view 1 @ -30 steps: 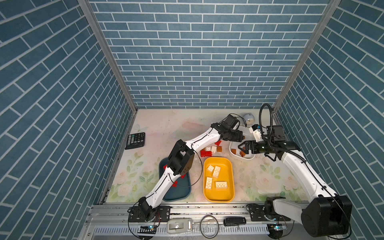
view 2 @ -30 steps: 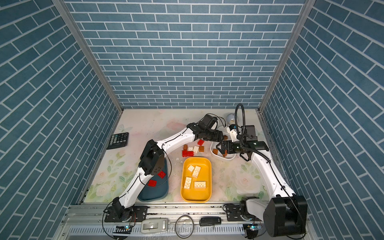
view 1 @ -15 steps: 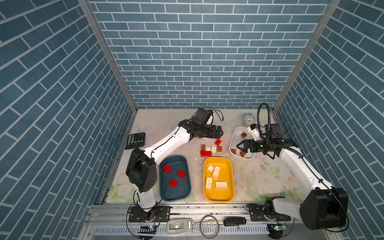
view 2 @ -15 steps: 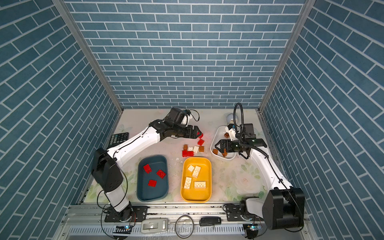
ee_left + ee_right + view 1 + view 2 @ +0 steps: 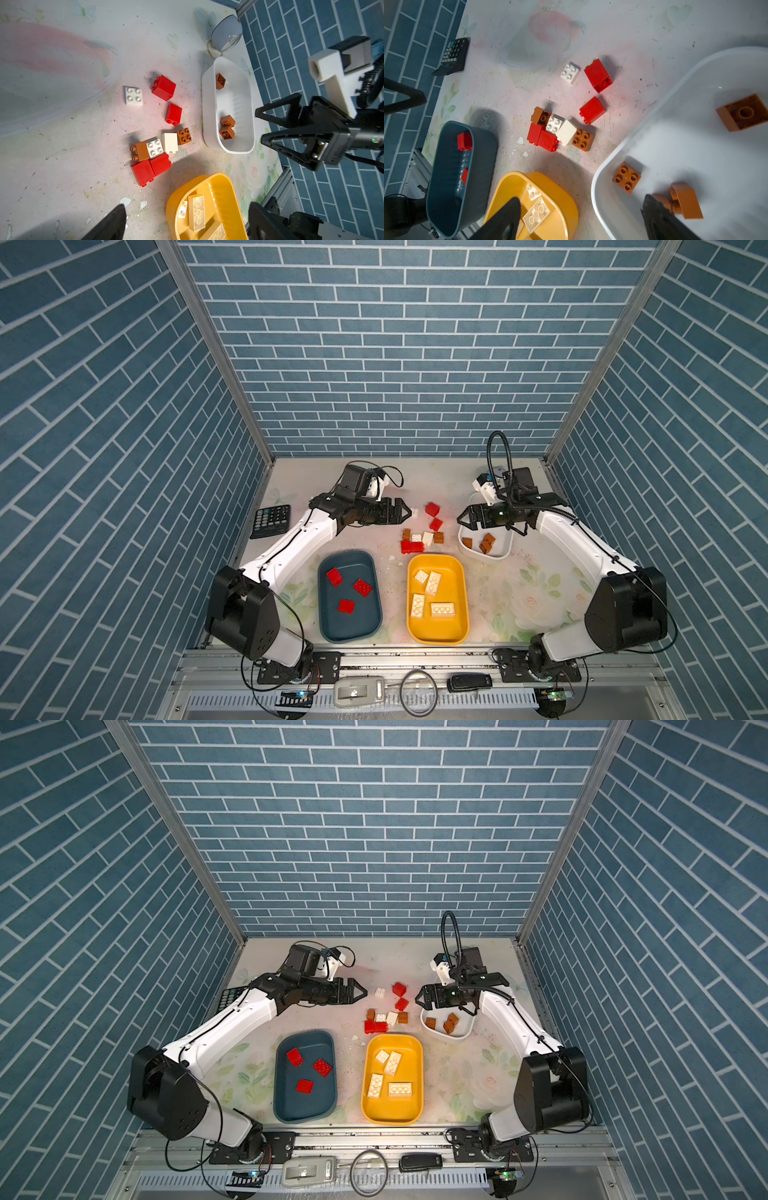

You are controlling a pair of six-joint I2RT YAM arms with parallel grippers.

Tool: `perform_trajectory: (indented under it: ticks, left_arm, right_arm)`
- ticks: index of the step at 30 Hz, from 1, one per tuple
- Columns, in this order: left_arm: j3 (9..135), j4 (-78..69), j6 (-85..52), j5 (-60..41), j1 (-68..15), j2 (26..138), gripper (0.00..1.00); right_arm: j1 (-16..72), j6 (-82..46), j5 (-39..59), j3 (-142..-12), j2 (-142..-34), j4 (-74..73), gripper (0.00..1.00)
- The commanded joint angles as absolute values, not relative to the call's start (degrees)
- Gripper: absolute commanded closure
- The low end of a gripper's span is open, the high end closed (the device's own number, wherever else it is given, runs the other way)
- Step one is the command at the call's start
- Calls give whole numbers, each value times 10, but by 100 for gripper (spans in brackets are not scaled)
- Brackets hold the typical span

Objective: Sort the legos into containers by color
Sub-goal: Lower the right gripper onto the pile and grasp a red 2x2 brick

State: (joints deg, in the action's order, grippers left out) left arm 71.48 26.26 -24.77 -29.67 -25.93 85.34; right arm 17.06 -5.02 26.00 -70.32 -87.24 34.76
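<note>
Red, white and brown legos point(image 5: 420, 538) lie loose between my arms; sorted ones sit in the teal tray point(image 5: 353, 626), yellow tray point(image 5: 436, 635) and white tray point(image 5: 494, 556). I see my left gripper point(image 5: 406, 512) and right gripper point(image 5: 462, 523) spread wide, both empty.

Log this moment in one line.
left and right jaws open, empty | teal tray: three red bricks | yellow tray: four white bricks | white tray: four brown bricks | nine loose bricks
</note>
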Motion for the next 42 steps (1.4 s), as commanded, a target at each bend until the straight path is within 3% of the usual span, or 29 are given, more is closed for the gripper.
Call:
perform_trajectory:
  ticks: [1, 12, 21, 32, 42]
  left_arm:
    - [697, 250, -238, -322, -245, 840, 7]
    - [666, 221, -249, -344, -221, 821, 7]
    - [652, 214, -257, -350, -211, 815, 7]
    - [654, 219, -260, -353, -201, 814, 7]
    - [649, 227, -256, -352, -193, 809, 7]
  right_arm:
    - [189, -40, 223, -752, -921, 335, 8]
    - [239, 15, 149, -894, -1102, 318, 13]
    - [260, 68, 114, -983, -1218, 327, 29]
    - [270, 105, 106, -1057, -1313, 347, 42]
    - [276, 128, 93, -1084, -1324, 372, 77]
